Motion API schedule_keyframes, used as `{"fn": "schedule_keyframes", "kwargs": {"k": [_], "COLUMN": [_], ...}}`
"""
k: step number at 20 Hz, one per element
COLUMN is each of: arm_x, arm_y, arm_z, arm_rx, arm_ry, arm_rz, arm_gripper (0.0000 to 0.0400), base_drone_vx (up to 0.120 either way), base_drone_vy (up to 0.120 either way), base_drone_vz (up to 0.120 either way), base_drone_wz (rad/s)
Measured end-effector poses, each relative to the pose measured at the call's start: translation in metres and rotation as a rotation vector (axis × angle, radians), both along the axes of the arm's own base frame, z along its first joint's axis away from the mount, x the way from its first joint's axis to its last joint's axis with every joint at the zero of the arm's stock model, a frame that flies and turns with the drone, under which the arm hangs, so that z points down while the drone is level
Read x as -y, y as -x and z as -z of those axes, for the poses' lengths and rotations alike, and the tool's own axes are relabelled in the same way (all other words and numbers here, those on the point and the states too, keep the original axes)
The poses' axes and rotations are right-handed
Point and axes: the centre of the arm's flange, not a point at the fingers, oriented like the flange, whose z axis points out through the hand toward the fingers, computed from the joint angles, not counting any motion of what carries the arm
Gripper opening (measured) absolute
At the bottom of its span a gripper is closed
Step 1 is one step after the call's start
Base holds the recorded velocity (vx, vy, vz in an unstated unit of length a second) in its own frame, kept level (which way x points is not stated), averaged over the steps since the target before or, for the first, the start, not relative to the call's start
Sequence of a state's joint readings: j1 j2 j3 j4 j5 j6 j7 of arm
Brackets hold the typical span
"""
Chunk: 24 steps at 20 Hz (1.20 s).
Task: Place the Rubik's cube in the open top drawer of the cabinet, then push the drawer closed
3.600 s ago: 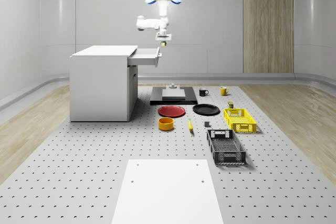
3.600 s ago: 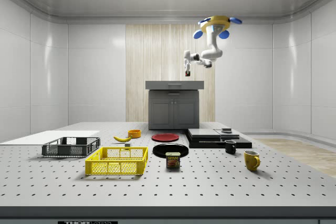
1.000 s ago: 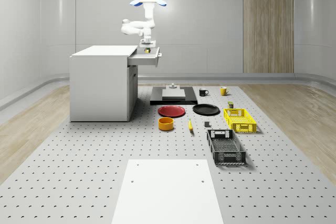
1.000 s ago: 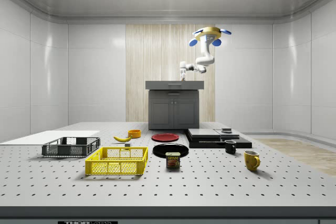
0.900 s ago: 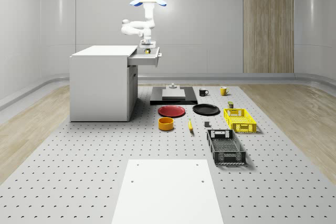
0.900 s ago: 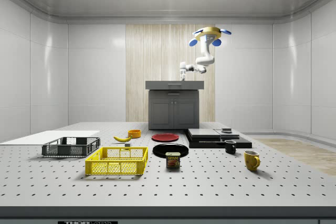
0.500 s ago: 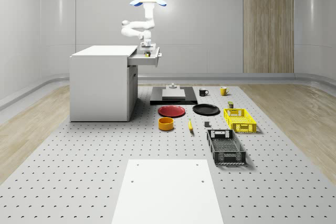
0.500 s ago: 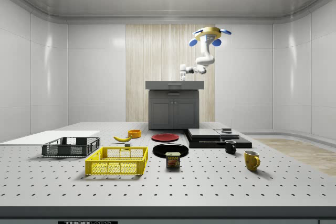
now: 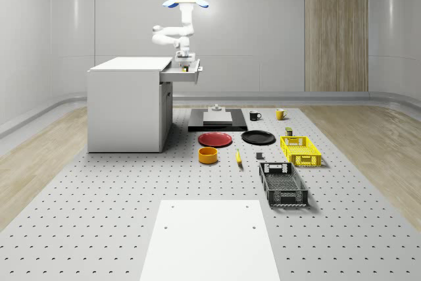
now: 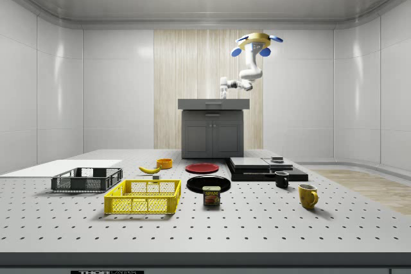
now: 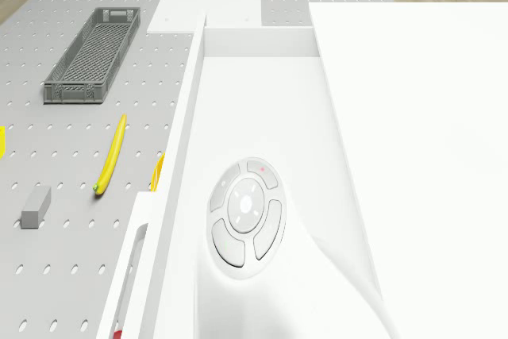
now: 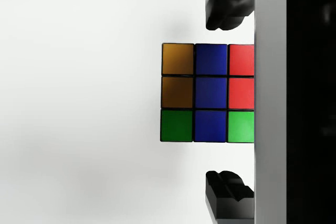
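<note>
Inside, Rubik's cube lay flat on white floor of drawer, orange, blue, red and green squares facing up, clear of the drawer wall in view. Straddled by tool, fingers spread wide on opposite sides of cube, clear gaps between pads and cube, nothing gripped. From whole-scene view: tool reached down into open top drawer, pulled out from white cabinet toward that view's right. Drone hovered above drawer, arm bent below it. From side view: drone high over cabinet's right part. Elsewhere on perforated table: red plate, black plate, orange bowl, banana, yellow crate, dark crate, two mugs.
</note>
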<state>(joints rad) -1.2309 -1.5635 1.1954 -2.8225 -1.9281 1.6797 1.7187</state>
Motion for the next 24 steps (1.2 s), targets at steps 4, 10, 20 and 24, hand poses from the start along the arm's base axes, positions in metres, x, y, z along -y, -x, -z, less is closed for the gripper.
{"fn": "schedule_keyframes", "kwargs": {"k": [4,10,20,24], "arm_x": [0.000,0.000,0.000,0.000], "arm_y": [0.000,0.000,0.000,0.000], "arm_z": [0.013,0.021,0.024,0.024], "arm_rx": [0.000,0.000,0.000,0.000], "arm_ry": [0.000,0.001,0.001,0.001], "arm_rz": [0.000,0.000,0.000,0.000], "arm_gripper": [0.0399,0.0400,0.0400,0.0400], "base_drone_vx": [0.000,-0.027,-0.036,0.000], "base_drone_vy": [0.080,0.040,0.120,0.120], "base_drone_vz": [0.000,0.093,0.028,0.000], "base_drone_wz": [0.000,0.000,0.000,0.000]}}
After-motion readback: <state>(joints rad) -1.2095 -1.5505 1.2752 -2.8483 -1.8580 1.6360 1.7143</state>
